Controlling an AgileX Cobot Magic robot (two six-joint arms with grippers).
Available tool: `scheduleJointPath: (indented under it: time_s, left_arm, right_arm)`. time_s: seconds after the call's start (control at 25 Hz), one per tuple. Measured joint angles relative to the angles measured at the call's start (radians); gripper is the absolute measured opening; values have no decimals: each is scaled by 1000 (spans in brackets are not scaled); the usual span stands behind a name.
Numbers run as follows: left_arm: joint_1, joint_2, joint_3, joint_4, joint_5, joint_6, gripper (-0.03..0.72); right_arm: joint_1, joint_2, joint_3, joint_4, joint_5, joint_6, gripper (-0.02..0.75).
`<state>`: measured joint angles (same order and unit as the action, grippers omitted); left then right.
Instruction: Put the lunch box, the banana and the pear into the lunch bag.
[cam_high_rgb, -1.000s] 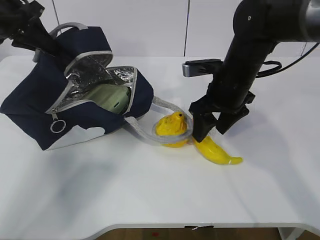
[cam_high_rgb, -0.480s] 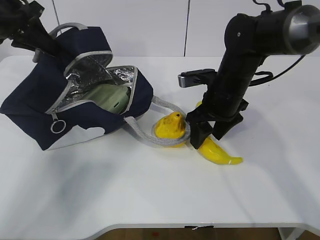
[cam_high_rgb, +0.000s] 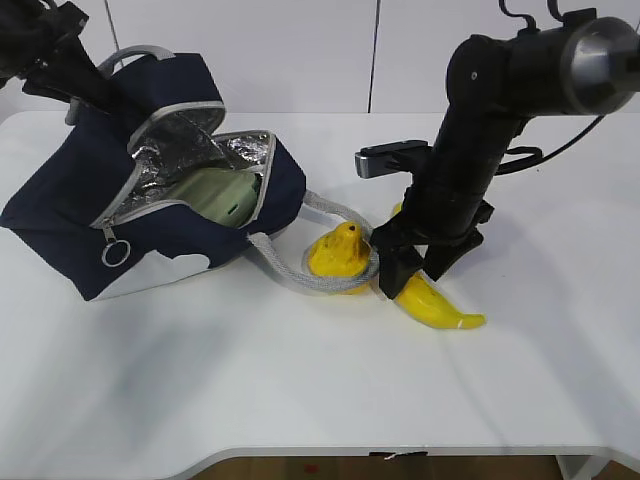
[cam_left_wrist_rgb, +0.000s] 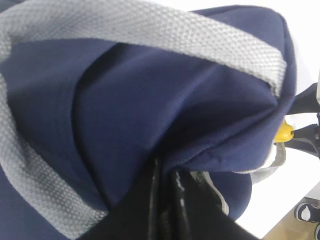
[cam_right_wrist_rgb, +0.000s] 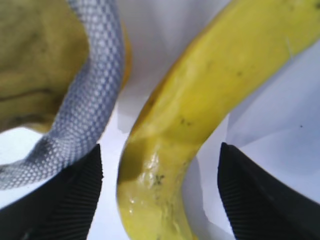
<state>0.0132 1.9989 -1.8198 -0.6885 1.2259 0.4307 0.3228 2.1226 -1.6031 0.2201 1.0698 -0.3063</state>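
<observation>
The right claw (cam_high_rgb: 418, 270) is standing wide open over the banana (cam_high_rgb: 435, 303), its two fingers straddling the fruit's middle without closing on it. The right wrist view is showing what the exterior view cannot: the banana (cam_right_wrist_rgb: 200, 115) is lying between the ribbed pads (cam_right_wrist_rgb: 260, 200), with white tabletop (cam_right_wrist_rgb: 270, 110) visible on either side, so neither pad is clearly pressing it. Just left of the claw in that view, the grey rope handle (cam_right_wrist_rgb: 95, 95) is curving across the pear (cam_right_wrist_rgb: 40, 65).

The exterior view is giving the wider layout. The pear (cam_high_rgb: 338, 256) is sitting just left of the claw, ringed by the handle (cam_high_rgb: 300, 275), and the banana's tip is pointing away to the claw's right. Well to the left, the bag (cam_high_rgb: 150, 190) is lying open on the tabletop (cam_high_rgb: 300, 390), with the green box (cam_high_rgb: 215, 195) inside against the silver lining.

The left claw (cam_left_wrist_rgb: 165, 200) is closed tight, pinching navy fabric at the bag's (cam_left_wrist_rgb: 150, 100) top; the left wrist view is showing that grip, with the grey strap (cam_left_wrist_rgb: 150, 30) arching above.
</observation>
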Motion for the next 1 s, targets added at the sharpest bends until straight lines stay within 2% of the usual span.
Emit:
scheduleJointPath:
  time_s: [0.68,0.84,1.0]
  left_arm:
    - [0,0,0,1,0,0,6]
    - [0,0,0,1,0,0,6]
    - [0,0,0,1,0,0,6]
  right_arm:
    - [0,24,0,25,4,-2,560]
    - [0,27,0,25,7,-2,474]
    - [0,29,0,25,22,-2,326]
